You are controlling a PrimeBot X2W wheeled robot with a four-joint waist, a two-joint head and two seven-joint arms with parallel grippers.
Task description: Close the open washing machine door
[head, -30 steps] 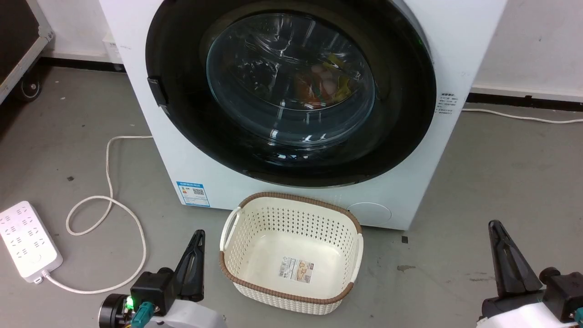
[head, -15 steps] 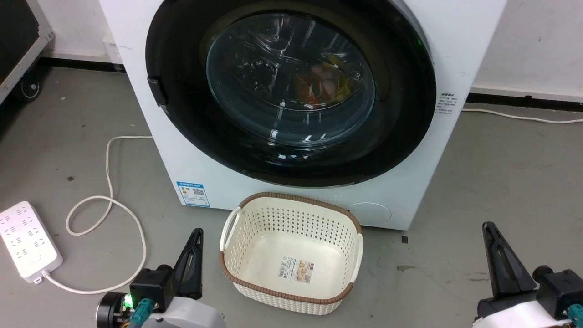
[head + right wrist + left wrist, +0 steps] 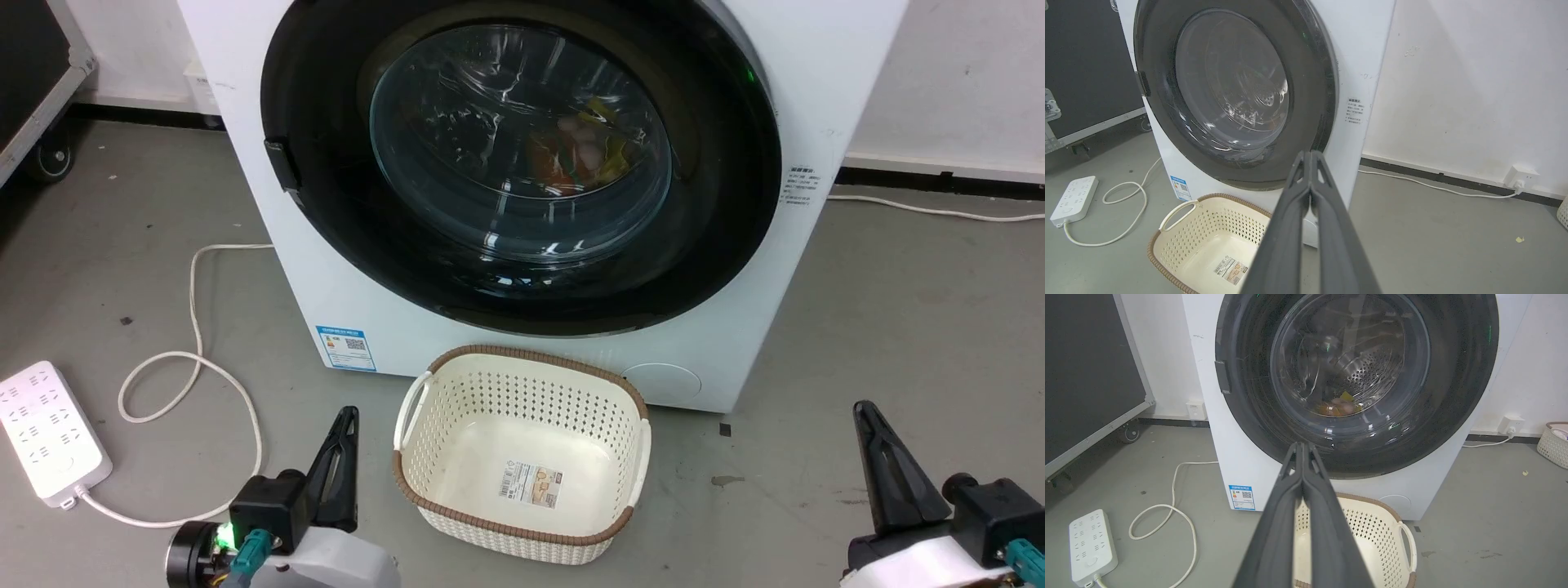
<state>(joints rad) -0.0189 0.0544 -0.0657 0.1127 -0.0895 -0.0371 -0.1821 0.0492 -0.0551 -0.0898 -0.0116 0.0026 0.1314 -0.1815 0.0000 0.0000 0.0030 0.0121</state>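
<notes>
The jaws of the left gripper are pressed together on nothing, and so are those of the right gripper. Both hang low over the floor, well apart from the washing machine door. The door lies flat against the front of the washing machine, covering the drum, so the task looks done or nearly so. The main risk is that the latch has not caught, which the pictures cannot settle; if it has not, the door could spring open unnoticed. A follow-up push with thin closed fingertips might skid on the glossy ring or strike the glass bowl. The left arm sits just beside the basket and near the white cable, so a careless swing could knock or snag either.
</notes>
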